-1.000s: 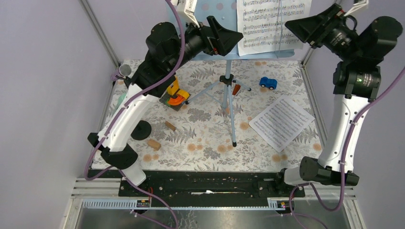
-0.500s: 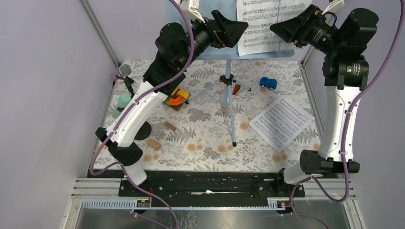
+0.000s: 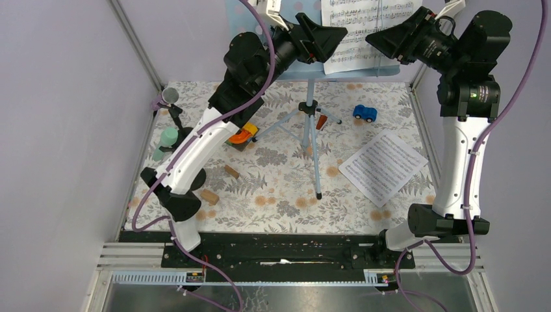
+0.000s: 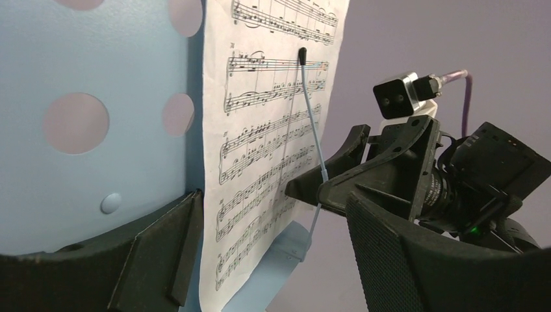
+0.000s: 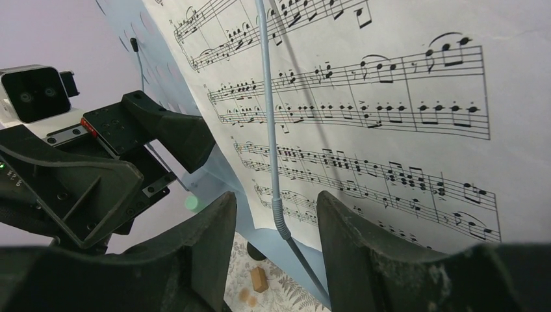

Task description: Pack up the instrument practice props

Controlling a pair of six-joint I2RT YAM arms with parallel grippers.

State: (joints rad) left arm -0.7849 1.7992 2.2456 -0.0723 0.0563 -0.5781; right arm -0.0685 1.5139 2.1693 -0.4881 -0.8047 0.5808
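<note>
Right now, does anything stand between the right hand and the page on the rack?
Yes: a thin wire clip lies across the page, directly ahead of the right hand. Nothing else shows.

Overhead view; both wrist views close on one sheet-music page (image 4: 273,149)

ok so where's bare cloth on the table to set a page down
The widest bare patch is the near strip between the wooden block and the tripod's front leg. A smaller one lies between the blue toy car and the loose sheet-music page. The left side is crowded: silver-grey microphone, orange toy.
</note>
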